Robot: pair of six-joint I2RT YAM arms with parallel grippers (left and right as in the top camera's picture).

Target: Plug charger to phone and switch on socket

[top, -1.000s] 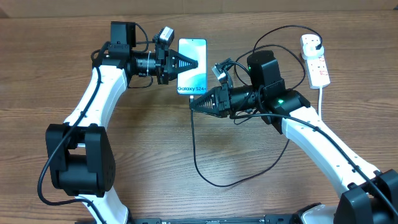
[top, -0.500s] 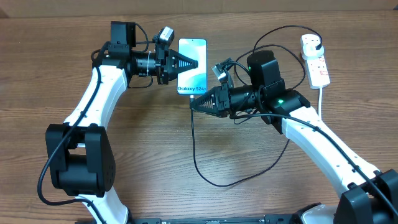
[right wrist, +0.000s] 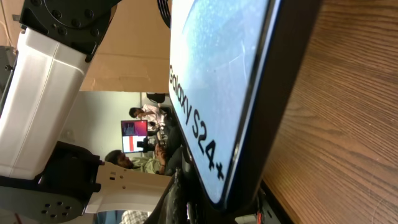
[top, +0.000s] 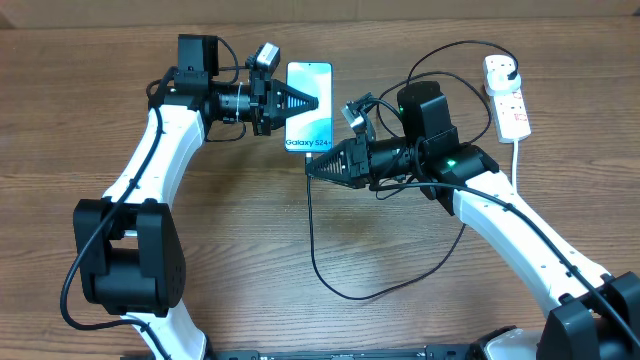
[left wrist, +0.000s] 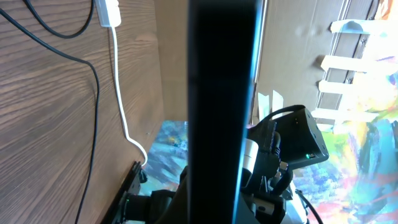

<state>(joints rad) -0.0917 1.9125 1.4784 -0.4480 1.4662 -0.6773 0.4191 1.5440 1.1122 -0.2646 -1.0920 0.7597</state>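
the phone (top: 310,125), screen up and reading "galaxy s24+", is held in the air, well above the table (top: 250,260), its lower short edge turned toward the right arm. the left gripper (top: 316,103) comes in from the phone's left side and is clamped on it, one finger lying across the screen. in the left wrist view the phone shows edge-on as a dark bar. just beside the lower edge, the right gripper (top: 308,168) is pinched on the connector end of the charger (top: 311,225). the connector's bright tip shows between the fingertips and the phone's lower edge, but contact with the port cannot be judged. the cable drops from the tips, loops over the table and runs toward the socket (top: 508,100) at far right, where a black plug appears seated. step in hand, as judged: insertion. keep the phone braced, align the connector with the port's axis, and push straight and gently, since a skewed push may shove the phone or bend the tip.
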